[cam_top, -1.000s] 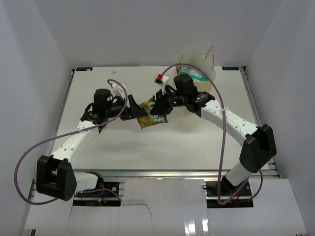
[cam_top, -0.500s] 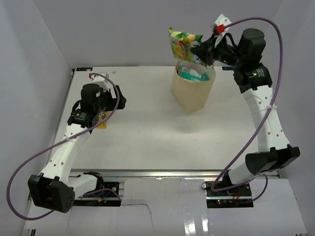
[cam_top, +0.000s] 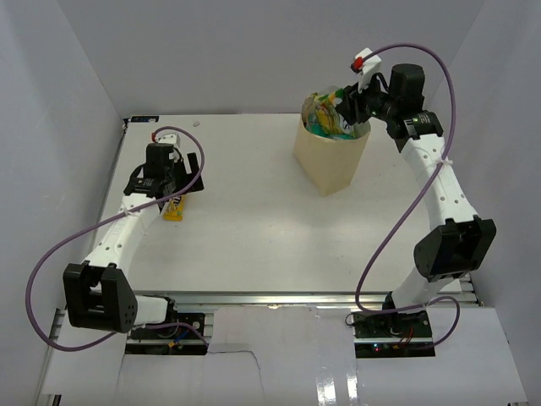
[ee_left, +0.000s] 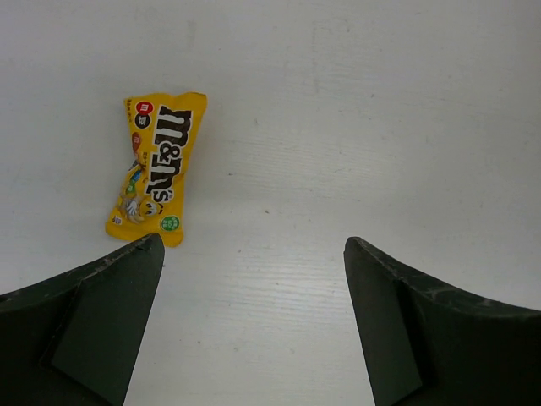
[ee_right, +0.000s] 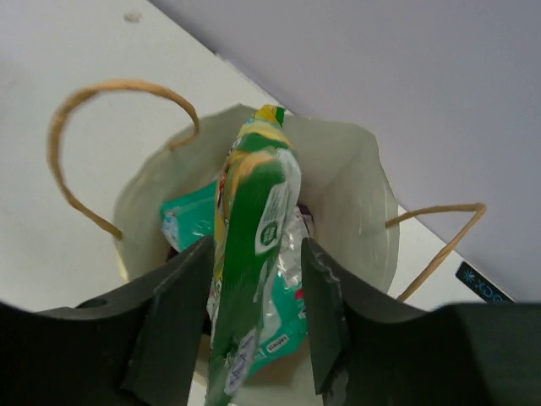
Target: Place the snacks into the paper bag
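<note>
Paper bag (cam_top: 328,165): upright at the far side of the table (cam_top: 254,228), with a teal-white packet (ee_right: 190,222) already inside.
Green-yellow packet (ee_right: 262,194): just released by the right gripper (ee_right: 254,254) at the bag's mouth, the fingers still opening.
Yellow candy packet (ee_left: 156,169): flat on the table beneath the left gripper (ee_left: 254,262), whose fingers are spread and empty.
Outstanding, by judgement: one pickup.

- A white surface (cam_top: 254,245) fills the middle, matte and evenly lit, with faint soft shadows.
- Plain pale grey walls close it in: a far wall (cam_top: 270,51), a left wall (cam_top: 51,127) and a right wall (cam_top: 499,127).
- A metal rail (cam_top: 279,298) runs along the near edge.
</note>
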Robot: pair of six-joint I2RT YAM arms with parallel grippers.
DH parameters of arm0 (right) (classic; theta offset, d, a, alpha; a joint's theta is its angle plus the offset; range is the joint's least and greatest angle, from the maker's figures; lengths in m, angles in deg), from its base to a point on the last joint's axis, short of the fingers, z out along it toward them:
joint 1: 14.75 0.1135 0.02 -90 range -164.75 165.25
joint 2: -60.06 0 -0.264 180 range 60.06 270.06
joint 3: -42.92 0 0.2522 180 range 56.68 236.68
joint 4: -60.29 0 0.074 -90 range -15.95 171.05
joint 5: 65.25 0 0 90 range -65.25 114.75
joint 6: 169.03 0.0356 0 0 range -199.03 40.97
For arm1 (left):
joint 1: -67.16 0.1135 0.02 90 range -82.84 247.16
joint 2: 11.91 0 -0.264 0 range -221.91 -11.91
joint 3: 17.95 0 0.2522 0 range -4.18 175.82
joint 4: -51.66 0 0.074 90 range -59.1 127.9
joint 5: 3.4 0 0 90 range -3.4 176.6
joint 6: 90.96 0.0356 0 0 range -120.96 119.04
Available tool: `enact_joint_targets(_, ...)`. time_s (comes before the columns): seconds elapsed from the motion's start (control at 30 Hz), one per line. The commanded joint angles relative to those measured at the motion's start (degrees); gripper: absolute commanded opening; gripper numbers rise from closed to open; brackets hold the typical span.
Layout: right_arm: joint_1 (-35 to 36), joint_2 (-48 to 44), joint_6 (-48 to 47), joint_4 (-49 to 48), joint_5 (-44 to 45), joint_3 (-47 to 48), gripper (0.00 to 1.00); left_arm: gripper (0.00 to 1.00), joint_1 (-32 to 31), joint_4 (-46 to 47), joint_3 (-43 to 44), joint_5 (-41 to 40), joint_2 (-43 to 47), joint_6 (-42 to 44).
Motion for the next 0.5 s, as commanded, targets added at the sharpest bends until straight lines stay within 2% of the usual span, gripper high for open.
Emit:
enact_joint_targets(0.0,0.00,1.57,-3.31,0.57,1.76,1.84,0.54,0.98,1.42,-0.12,1.76,-1.75,-1.74,0.66)
enact_joint_targets(0.03,0.00,2.01,-4.01,1.28,1.40,3.41,0.67,0.98,1.68,-0.12,1.93,-1.75,-2.44,0.75)
enact_joint_targets(0.17,-0.26,1.23,-4.19,2.16,-0.44,5.09,0.79,0.97,2.74,-0.39,3.25,-1.57,-5.96,1.19)
enact_joint_targets(0.2,-1.05,0.62,-4.45,2.60,-3.49,4.83,0.81,0.97,3.09,-0.39,3.52,-1.31,-6.92,1.28)
enact_joint_targets(0.33,-2.63,-4.30,-7.61,4.80,-14.58,0.72,0.82,0.93,4.14,-0.56,4.84,-2.18,-10.96,1.63)
enact_joint_targets(0.47,-2.99,-10.45,-9.11,5.24,-16.44,-11.13,0.82,0.88,5.20,-0.56,6.77,-3.50,-17.63,2.07)
